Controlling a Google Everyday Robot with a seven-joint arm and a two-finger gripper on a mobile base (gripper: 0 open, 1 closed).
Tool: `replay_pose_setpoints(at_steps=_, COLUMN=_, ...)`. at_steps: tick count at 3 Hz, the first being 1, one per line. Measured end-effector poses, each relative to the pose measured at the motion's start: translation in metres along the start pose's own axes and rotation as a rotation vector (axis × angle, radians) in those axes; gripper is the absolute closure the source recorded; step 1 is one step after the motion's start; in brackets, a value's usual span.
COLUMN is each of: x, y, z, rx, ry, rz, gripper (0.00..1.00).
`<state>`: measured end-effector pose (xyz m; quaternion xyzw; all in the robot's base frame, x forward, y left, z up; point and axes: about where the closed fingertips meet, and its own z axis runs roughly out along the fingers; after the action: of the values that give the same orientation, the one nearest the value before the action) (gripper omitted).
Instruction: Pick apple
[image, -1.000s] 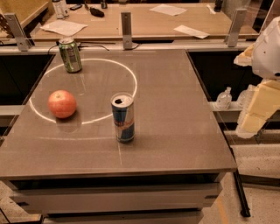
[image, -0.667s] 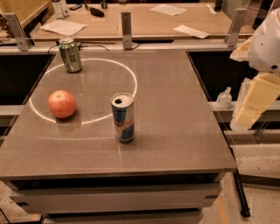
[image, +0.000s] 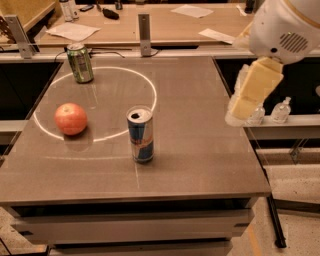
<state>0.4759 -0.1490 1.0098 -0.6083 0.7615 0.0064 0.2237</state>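
Observation:
The reddish-orange apple (image: 70, 119) sits on the left side of the grey-brown table (image: 200, 150), on the rim of a bright ring of light. My gripper (image: 246, 97), a pale yellow part below the white arm housing (image: 285, 27), hangs above the table's right edge, far to the right of the apple. It holds nothing that I can see.
A blue-and-silver can (image: 140, 134) stands upright in the table's middle, between the apple and the gripper. A green can (image: 80, 62) stands at the back left. A desk with papers (image: 75, 31) lies behind. Small bottles (image: 281, 110) stand on a ledge to the right.
The arm has swung left, from beyond the table's right edge to over it. The apple and both cans have not moved.

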Motion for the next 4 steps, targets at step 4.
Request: replay_pose_setpoints(at_steps=4, x=-0.193, y=-0.011, z=0.061, rx=0.016, ry=0.006, rz=-0.255, gripper=0.0)
